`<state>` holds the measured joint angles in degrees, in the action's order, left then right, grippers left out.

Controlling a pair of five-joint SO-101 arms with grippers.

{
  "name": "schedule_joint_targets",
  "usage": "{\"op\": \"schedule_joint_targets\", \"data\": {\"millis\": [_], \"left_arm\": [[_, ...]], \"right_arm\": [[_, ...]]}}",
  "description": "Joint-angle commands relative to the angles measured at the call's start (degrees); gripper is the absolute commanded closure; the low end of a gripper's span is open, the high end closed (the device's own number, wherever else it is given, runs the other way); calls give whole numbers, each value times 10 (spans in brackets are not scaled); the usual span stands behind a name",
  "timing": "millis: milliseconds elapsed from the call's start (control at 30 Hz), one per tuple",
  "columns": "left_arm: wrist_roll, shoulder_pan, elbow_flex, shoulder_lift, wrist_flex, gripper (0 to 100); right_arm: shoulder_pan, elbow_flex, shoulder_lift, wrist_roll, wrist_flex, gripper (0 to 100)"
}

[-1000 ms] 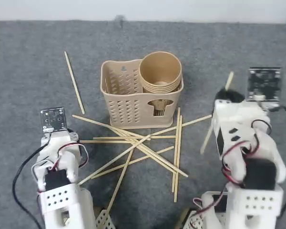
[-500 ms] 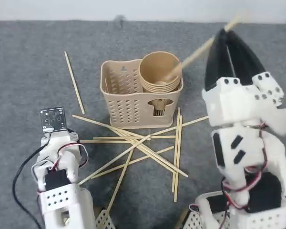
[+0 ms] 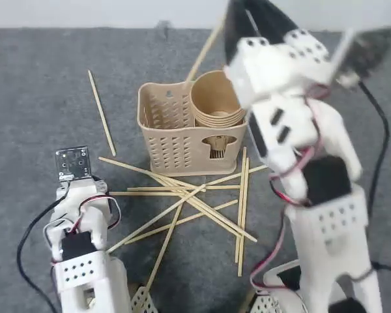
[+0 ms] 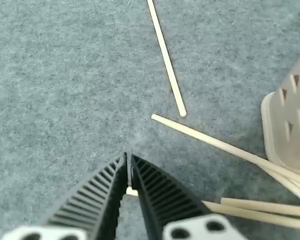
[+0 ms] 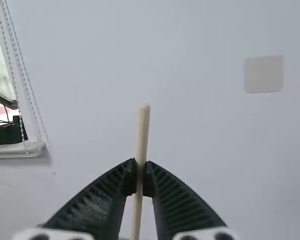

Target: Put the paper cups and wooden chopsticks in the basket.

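right hand point(image 5: 140, 170) clamped on a chopstick point(image 3: 202, 53) held high over the basket point(image 3: 163, 134) holding the stacked cups point(image 3: 218, 98). its tilted free end, apparently near the rim, may catch and drop outside. left hand point(image 4: 128, 165) together.

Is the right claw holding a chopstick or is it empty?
Holding one: the right claw is shut on a chopstick, both jaws pressed against its sides.

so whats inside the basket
A stack of paper cups sits in the basket, at the end nearer the right gripper, which holds a chopstick above it. The front wall hides the bottom of the other half.
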<state>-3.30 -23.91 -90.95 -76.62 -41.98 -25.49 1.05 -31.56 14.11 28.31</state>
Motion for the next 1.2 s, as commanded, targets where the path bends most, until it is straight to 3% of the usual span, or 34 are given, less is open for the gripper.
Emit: {"op": "schedule_joint_targets", "data": {"millis": [0, 533, 700, 967, 1167], "left_arm": [[-5, 4, 2, -5, 17, 987], [-5, 4, 2, -5, 18, 987], [-5, 4, 2, -5, 18, 987], [-5, 4, 2, -5, 18, 987], [-5, 4, 2, -5, 18, 987]], "right_arm": [[-24, -52, 39, -11, -11, 991], [-51, -4, 151, -13, -7, 985], [-58, 2, 146, -14, 19, 895], [-58, -9, 99, -15, 105, 894], [-45, -7, 14, -14, 238, 894]]}}
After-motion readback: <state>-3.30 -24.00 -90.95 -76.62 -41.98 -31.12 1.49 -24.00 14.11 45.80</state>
